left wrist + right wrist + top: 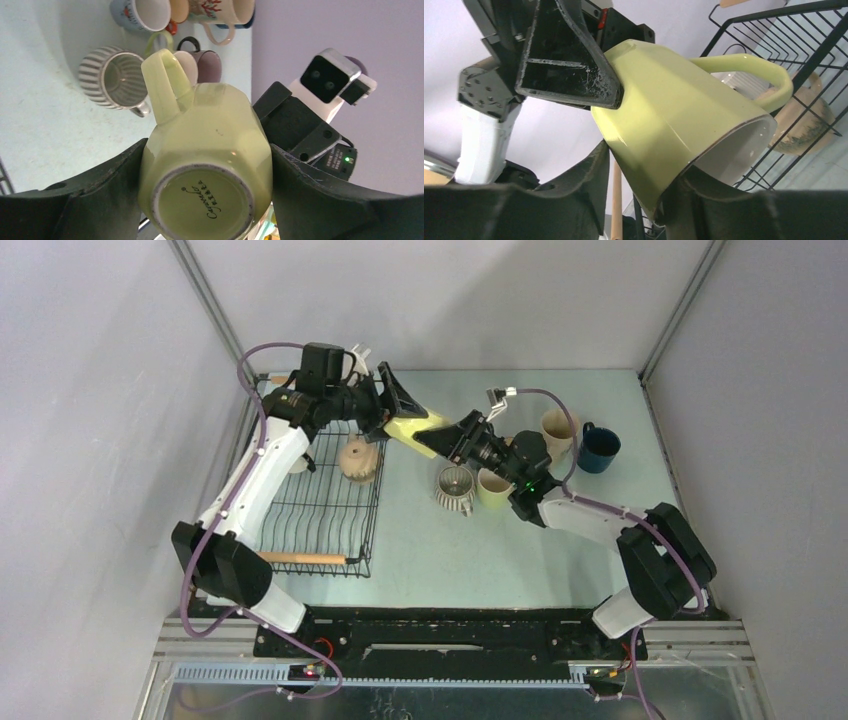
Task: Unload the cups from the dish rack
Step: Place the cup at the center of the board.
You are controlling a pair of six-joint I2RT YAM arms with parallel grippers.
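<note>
A pale yellow-green cup (pixel 415 427) hangs tilted in the air between the two arms, just right of the dish rack (pixel 320 510). My left gripper (pixel 207 195) is shut on its base end, one finger on each side of the body (pixel 210 130). My right gripper (pixel 651 167) is closing on the rim wall of the same cup (pixel 674 110), one finger outside and the other inside the mouth. A tan cup (pixel 358 460) lies in the rack, and a white one (pixel 744 82) shows behind the wires.
On the table right of the rack stand a ribbed cream cup (pixel 455 488), a pale cup (pixel 492 487), a tan cup (pixel 558 430) and a dark blue cup (pixel 598 448). The rack's wooden handle (pixel 305 558) is at its near end.
</note>
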